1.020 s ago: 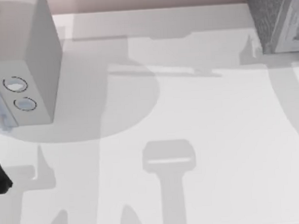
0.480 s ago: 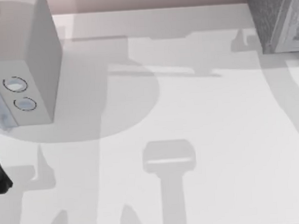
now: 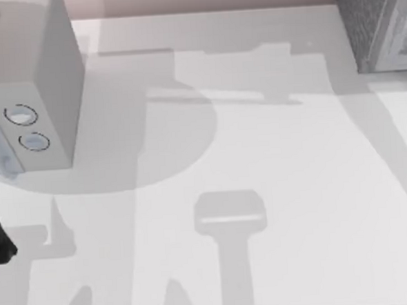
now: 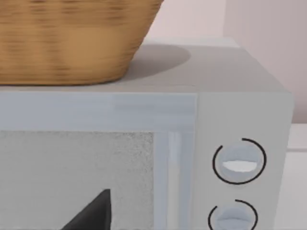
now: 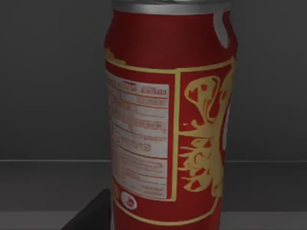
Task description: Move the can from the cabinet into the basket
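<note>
Stretches farther out from the cabinet (image 3: 375, 17) than a second ago: the broad arm shadow on the worktop (image 3: 295, 188), now reaching well away from the cabinet's front corner. Nothing else on the worktop shifts.

Largest first. Stands at the far right corner in the top view, dark grey and speckled, pale front frame toward the arms. Well apart from the cabinet, across the whole worktop, sits the pale grey box (image 3: 51, 86) with two round dials (image 4: 239, 161); on its roof rests the woven basket (image 4: 62, 43), as far from the cabinet as anything here. Inside the cabinet, upright on its dim floor and clear of the back wall (image 5: 48, 72), stands the can (image 5: 168, 120), very close in front of the right claw (image 5: 93, 213). Cannot tell whether that claw is clenched, released or already touching the can. Left claw (image 4: 93, 213) parked facing the pale grey box, far from the cabinet; cannot tell its state either.

Judged step: taking hold of the can inside the cabinet.

- Centre on the can's middle height, below the silver rim, so thin metal does not slip or dent.
- Close squarely across the round body, not off to one side, lest the can roll out or topple against the cabinet wall.
- Lift only slightly, then draw straight out through the cabinet's front opening, keeping wrist and can clear of the frame.
- Keep the can upright throughout.
</note>
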You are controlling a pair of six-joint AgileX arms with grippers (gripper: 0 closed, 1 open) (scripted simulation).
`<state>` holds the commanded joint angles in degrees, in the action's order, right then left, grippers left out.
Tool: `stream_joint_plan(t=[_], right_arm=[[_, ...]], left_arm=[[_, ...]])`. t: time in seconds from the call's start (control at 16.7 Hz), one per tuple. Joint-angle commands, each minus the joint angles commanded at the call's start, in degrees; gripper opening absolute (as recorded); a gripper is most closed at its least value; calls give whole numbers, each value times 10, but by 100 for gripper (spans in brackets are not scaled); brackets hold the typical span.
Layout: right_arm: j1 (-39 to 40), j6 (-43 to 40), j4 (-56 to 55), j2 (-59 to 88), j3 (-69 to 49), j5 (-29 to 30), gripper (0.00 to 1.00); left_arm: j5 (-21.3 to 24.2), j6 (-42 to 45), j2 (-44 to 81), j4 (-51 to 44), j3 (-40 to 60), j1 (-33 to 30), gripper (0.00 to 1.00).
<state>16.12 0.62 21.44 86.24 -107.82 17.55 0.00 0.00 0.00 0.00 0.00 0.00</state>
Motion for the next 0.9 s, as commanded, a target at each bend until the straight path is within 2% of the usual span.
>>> stream_joint_plan(t=[0.24,0.54,0.9], right_arm=[[30,0,-14,50,-38,32,100],[27,0,-13,56,-44,29,100],[8,0,4,145,-151,11,100]], left_arm=[[0,0,0,0,0,0,100],[0,0,0,0,0,0,100],[0,0,0,0,0,0,100]])
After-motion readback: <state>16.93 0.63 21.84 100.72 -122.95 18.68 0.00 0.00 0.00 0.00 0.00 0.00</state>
